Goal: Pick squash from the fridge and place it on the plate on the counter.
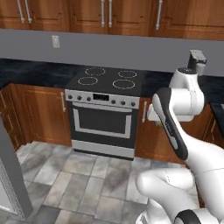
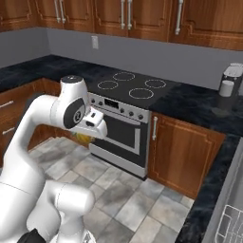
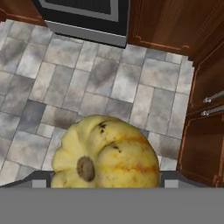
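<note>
now | end effector (image 3: pixel 105 186) grasping ribbed yellow squash (image 3: pixel 107 153) | over grey stone tiles (image 3: pixel 65 83)

stove (image 1: pixel 107 81) set into the counter (image 1: pixel 30 72), wall cabinets (image 1: pixel 109 15) above it, outlet (image 1: pixel 55 41) on the wall up and left of the stove. base cabinets (image 2: pixel 182 152) flank the oven on both sides. counter turns a corner at right; coffee machine and cup (image 2: pixel 227 88) sit on it near the wall. squash (image 3: pixel 107 155) hangs at the gripper (image 3: pixel 105 177), over tiled floor (image 3: pixel 65 83), oven beyond it, cabinet doors to its right in the hand view.
</note>
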